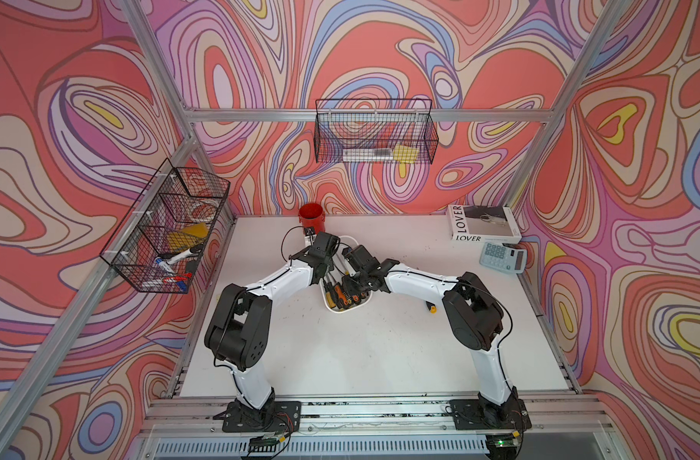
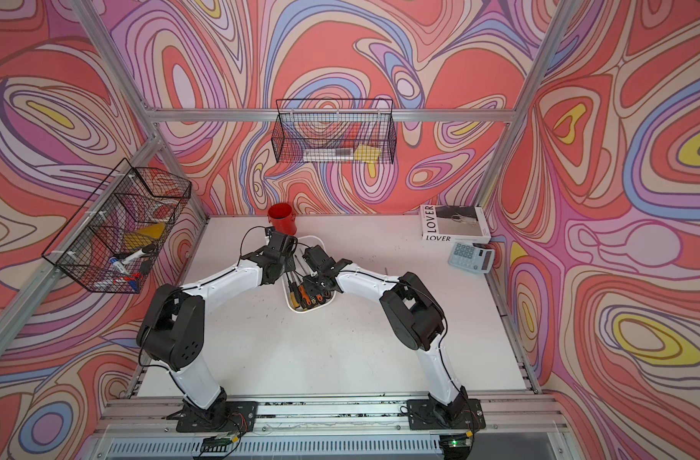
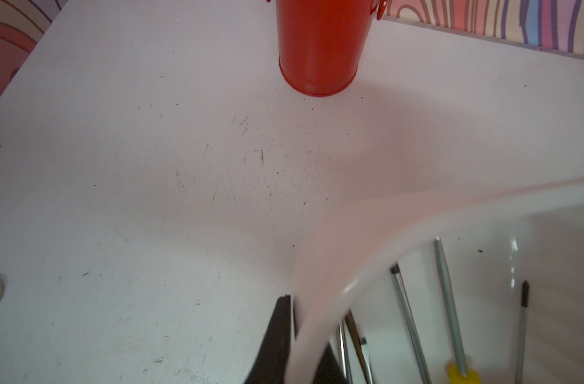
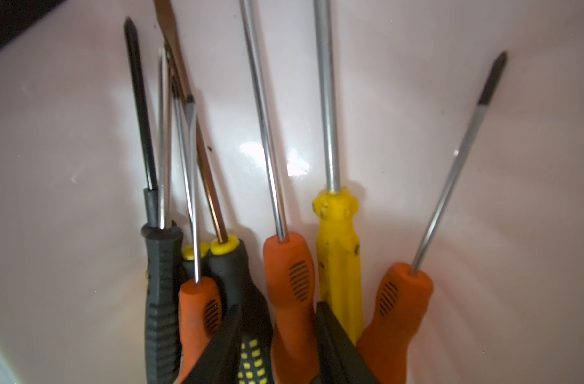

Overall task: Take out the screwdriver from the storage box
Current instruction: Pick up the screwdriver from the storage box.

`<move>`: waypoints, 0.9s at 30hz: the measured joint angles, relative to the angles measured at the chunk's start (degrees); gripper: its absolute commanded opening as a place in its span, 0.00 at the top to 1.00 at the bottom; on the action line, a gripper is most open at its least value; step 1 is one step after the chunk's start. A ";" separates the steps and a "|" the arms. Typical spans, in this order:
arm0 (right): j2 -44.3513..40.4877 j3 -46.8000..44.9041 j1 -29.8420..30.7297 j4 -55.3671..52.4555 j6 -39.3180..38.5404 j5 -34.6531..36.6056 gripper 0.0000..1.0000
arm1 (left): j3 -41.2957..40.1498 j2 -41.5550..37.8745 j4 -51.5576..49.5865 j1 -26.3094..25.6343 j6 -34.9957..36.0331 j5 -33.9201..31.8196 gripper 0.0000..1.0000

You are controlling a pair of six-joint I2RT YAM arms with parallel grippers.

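The white storage box (image 1: pixel 346 311) (image 2: pixel 300 311) sits mid-table with several screwdrivers lying in it. In the left wrist view my left gripper (image 3: pixel 297 319) is shut on the box's rim (image 3: pixel 350 232) at its far corner, one black finger outside the wall and one inside. My right gripper (image 4: pixel 279 306) reaches down into the box and stands open. Its fingers straddle the handle of an orange-handled screwdriver (image 4: pixel 290 266). One finger lies against that handle, the other over a black-and-yellow handle (image 4: pixel 237 266) beside it. A yellow-handled screwdriver (image 4: pixel 340 252) lies next to the orange one.
A red cup (image 1: pixel 311 218) (image 3: pixel 320 50) stands just behind the box. A book (image 1: pixel 483 223) and a calculator (image 1: pixel 503 257) lie at the back right. Wire baskets hang on the left wall (image 1: pixel 165 227) and back wall (image 1: pixel 376 131). A small yellow-and-black object (image 1: pixel 432 307) lies by the right arm.
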 measured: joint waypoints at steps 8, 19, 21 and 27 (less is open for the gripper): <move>3.56 5.55 0.00 -5.09 0.85 1.44 0.72 | 0.00 0.22 -0.02 0.11 0.00 -0.26 1.00; 6.49 8.96 0.11 -9.51 2.03 3.43 0.83 | 0.00 0.94 -0.44 0.35 -0.02 -0.17 1.00; 6.51 8.98 0.07 -9.60 2.32 3.34 0.95 | 0.00 0.96 -0.50 0.33 -0.02 -0.26 1.00; 5.27 6.73 0.07 -7.48 3.06 3.63 1.00 | 0.00 0.96 -0.55 0.31 -0.02 -0.39 1.00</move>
